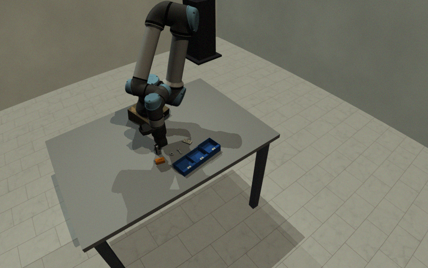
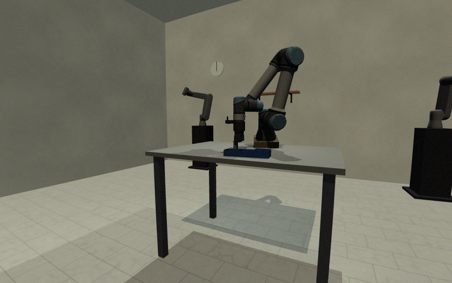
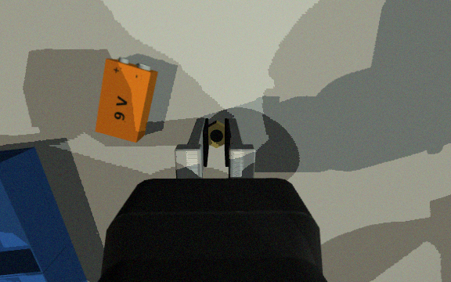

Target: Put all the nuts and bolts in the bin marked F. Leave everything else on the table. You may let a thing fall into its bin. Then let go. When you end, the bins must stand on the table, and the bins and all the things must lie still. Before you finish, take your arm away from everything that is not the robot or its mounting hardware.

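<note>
In the wrist view a small brass hex nut (image 3: 216,135) lies on the table between my two fingers, and the pads touch its sides. My gripper (image 3: 216,132) is shut on this nut. In the top view the gripper (image 1: 157,150) stands straight down at the table top, left of the blue row of bins (image 1: 197,156). A grey bolt (image 1: 179,150) and a small grey ring-shaped piece (image 1: 171,153) lie between the gripper and the bins. The bin labels are too small to read. In the exterior view the gripper (image 2: 235,144) stands just behind the bins (image 2: 247,152).
An orange 9 V battery (image 1: 159,160) lies close in front of the gripper and also shows in the wrist view (image 3: 125,99). A small plate with holes (image 1: 186,140) lies behind the bins. The arm's wooden base block (image 1: 148,113) stands behind the gripper.
</note>
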Available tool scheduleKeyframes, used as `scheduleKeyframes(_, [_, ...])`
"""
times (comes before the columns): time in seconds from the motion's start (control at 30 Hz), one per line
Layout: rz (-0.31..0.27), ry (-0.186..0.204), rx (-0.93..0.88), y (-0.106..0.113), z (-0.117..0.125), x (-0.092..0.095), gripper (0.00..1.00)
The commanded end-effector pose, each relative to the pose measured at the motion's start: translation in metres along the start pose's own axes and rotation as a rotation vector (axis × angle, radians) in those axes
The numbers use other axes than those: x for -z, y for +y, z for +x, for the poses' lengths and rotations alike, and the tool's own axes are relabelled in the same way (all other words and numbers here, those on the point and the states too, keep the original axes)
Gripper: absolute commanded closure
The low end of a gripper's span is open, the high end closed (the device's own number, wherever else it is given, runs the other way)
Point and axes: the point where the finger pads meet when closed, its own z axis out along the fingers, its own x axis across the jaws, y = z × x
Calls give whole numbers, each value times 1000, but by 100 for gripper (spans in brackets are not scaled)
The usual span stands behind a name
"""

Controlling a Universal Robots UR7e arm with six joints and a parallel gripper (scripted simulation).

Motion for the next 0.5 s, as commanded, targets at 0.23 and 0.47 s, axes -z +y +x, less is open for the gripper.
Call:
scheduleKeyframes(0.23, [1,-1,0,0,0,10,66])
scheduleKeyframes(0.47, [1,-1,0,0,0,27,66])
